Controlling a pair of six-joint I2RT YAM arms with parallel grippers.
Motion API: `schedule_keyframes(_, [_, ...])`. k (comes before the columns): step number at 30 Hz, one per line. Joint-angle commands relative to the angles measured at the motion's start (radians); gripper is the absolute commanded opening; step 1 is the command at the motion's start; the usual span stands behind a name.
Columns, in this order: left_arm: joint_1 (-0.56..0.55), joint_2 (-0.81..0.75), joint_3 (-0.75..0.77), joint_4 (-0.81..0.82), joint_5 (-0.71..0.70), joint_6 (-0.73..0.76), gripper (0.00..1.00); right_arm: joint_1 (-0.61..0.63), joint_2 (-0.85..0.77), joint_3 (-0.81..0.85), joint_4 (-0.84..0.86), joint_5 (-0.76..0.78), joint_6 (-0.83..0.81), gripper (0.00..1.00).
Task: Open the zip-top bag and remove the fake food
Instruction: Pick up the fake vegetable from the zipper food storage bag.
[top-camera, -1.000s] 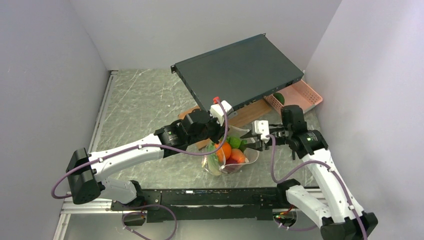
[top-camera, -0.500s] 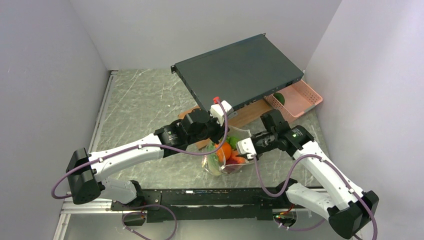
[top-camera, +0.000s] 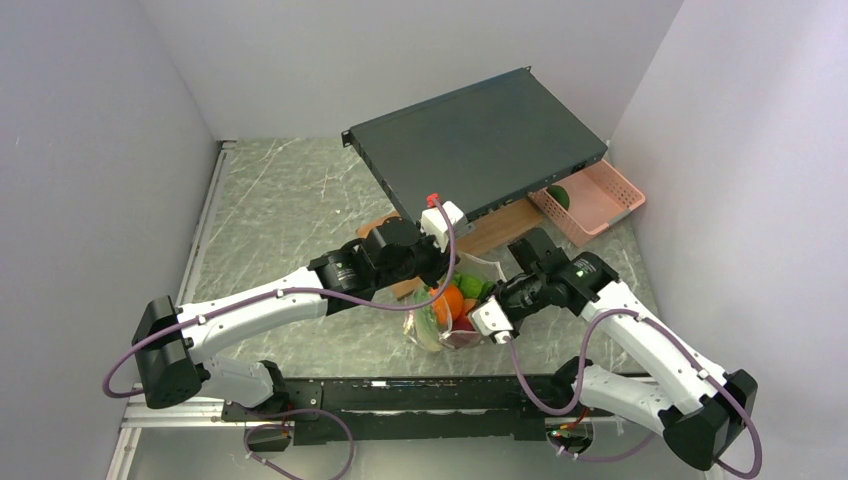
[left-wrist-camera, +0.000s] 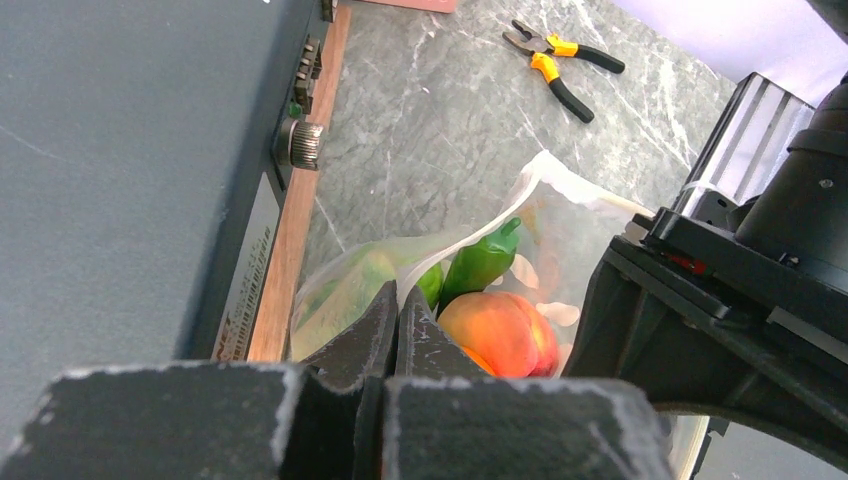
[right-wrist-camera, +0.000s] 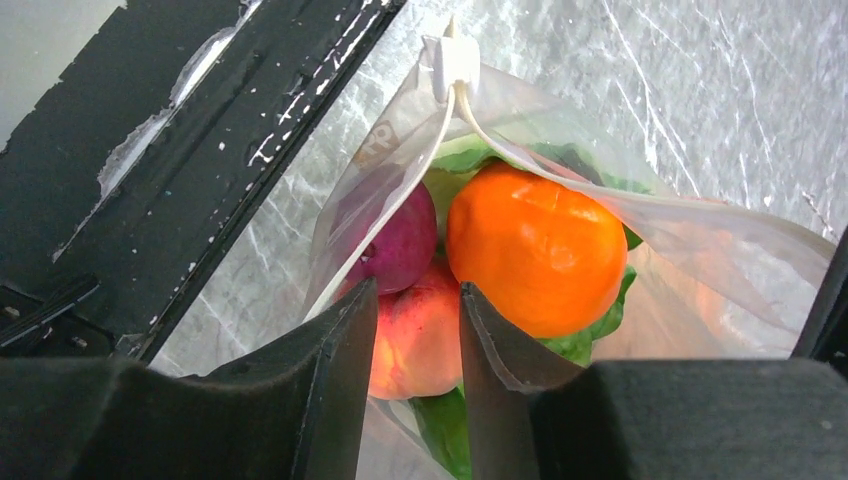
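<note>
So my left gripper (left-wrist-camera: 397, 318) is clamped shut on the rim of the zip-top bag (right-wrist-camera: 395, 130), holding the mouth up and open. The bag sits on the table (top-camera: 290, 200) between the two arms, just in front of the dark flat box (top-camera: 480, 140). The fake food (top-camera: 455, 300) is inside it: an orange (right-wrist-camera: 535, 250), a purple piece (right-wrist-camera: 400, 245), a peach (right-wrist-camera: 420, 345), some green bits. My right gripper (right-wrist-camera: 417, 292) is poked into the mouth, fingers narrow, peach in the gap. Can't tell if they're actually pinching it.

zip-top bag (right-wrist-camera: 380, 150) mouth open — fake food (right-wrist-camera: 535, 250) crowding, black case (top-camera: 480, 140) alongside
</note>
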Motion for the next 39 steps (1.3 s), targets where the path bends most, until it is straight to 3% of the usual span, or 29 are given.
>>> schedule_keyframes(1, [0.008, 0.015, 0.010, 0.098, 0.038, 0.007, 0.00, 0.021, 0.000, -0.002, -0.031, -0.021, -0.081, 0.41])
schedule_keyframes(30, [0.008, 0.011, 0.007, 0.099, 0.059, 0.004, 0.00, 0.102, 0.028, -0.009, -0.096, -0.021, -0.167, 0.57])
schedule_keyframes(39, [0.008, 0.013, 0.012, 0.098, 0.071, 0.007, 0.00, 0.122, 0.048, -0.063, 0.047, -0.007, -0.082, 0.58])
